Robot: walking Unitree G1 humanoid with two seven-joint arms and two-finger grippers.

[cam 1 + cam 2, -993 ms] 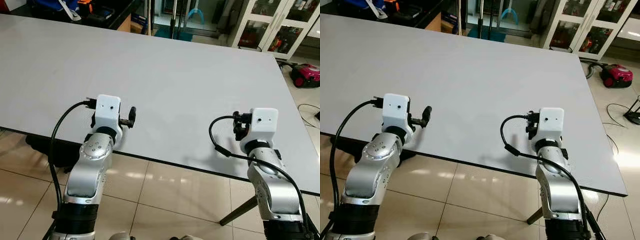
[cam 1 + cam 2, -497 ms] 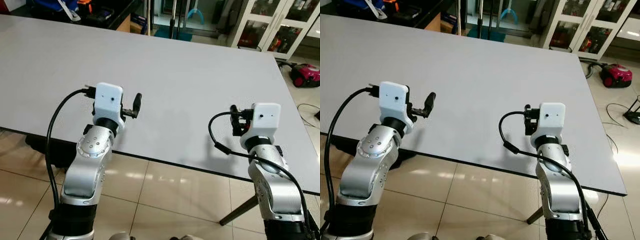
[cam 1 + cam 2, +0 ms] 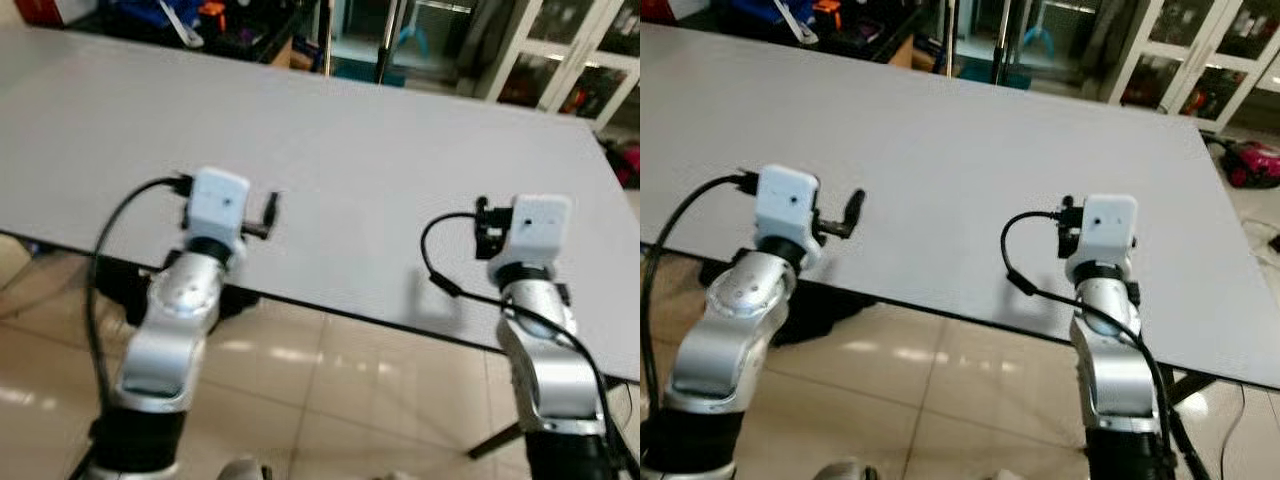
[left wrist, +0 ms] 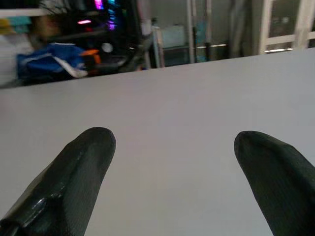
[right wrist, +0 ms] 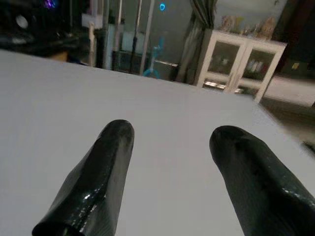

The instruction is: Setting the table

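Note:
A large pale grey table (image 3: 350,150) stretches out in front of me. My left gripper (image 3: 268,210) hovers just above the table's near edge on the left. It is open, and the left wrist view has its black fingers (image 4: 83,167) wide apart over the grey top with nothing between them. My right gripper (image 3: 1068,218) is raised over the near edge on the right, also open. In the right wrist view its fingers (image 5: 110,157) are spread above the table surface.
White glass-door cabinets (image 3: 560,60) stand behind the table's far right corner, with a red vacuum cleaner (image 3: 1255,163) on the floor nearby. A dark bench with clutter (image 3: 200,15) lies beyond the far left edge. Tiled floor (image 3: 330,390) shows below the near edge.
The whole picture has shifted and blurred, so the camera has moved. The left gripper has lifted a little and reached farther over the table edge. The right gripper has risen slightly.

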